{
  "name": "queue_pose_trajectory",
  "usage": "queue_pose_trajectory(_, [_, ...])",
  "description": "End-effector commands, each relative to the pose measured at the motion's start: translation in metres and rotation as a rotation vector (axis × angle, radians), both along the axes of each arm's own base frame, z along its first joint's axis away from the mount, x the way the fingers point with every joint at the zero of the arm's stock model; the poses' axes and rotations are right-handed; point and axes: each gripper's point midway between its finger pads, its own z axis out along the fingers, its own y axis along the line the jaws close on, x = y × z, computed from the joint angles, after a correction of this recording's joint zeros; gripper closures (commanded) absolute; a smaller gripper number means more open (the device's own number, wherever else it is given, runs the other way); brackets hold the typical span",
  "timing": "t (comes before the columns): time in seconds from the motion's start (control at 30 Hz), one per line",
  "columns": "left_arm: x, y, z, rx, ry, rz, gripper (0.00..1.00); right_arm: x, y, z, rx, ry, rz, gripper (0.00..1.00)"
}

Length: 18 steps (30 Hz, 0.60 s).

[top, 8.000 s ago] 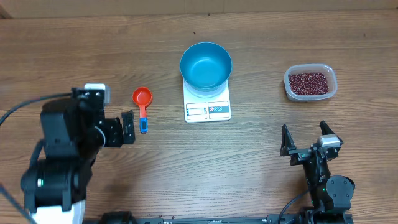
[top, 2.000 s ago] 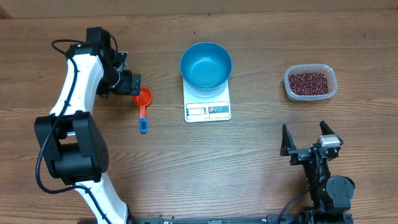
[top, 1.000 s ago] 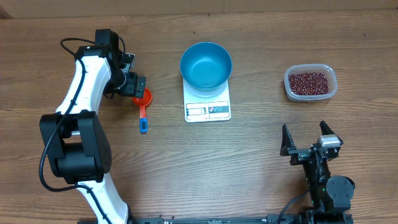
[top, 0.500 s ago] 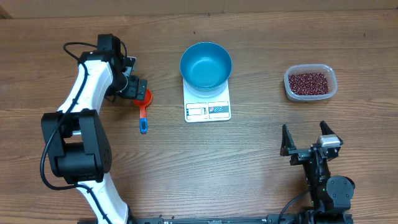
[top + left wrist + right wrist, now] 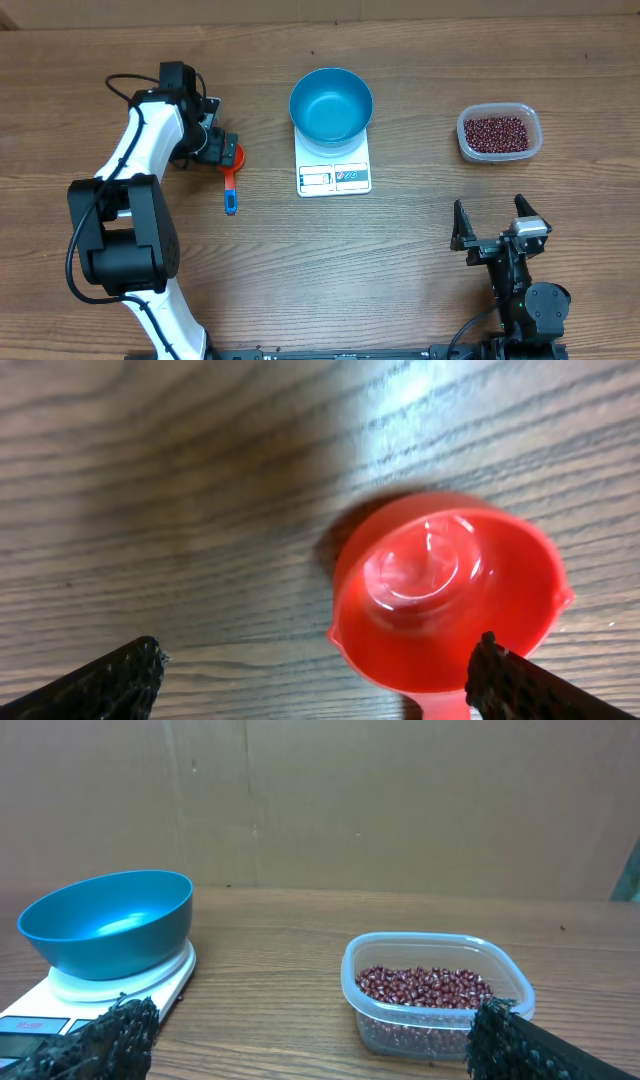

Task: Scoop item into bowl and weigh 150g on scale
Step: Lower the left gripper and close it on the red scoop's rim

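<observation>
Left jaws now closer over glossy round red-orange scoop (image 5: 445,595), wide apart

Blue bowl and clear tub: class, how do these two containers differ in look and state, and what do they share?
The blue bowl is round and opaque; the clear tub is rectangular and see-through. The blue bowl is empty; the clear tub holds red-brown beans. The blue bowl sits on the white scale; the clear tub rests on the table. Both are upright and open-topped.
</observation>
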Motion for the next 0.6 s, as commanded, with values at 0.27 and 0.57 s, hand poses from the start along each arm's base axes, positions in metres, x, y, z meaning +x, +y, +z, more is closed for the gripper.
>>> queue_pose_trajectory(0.27, [-0.0167, -0.0029, -0.0202, 0.003, 0.056, -0.025, 0.00, 0.0000, 0.0017, -0.0023, -0.002, -0.002, 0.007, 0.00])
queue_pose_trajectory(0.57, [-0.0137, -0.0030, -0.0200, 0.003, 0.044, -0.024, 0.00, 0.0000, 0.0017, -0.0023, -0.002, -0.002, 0.007, 0.00])
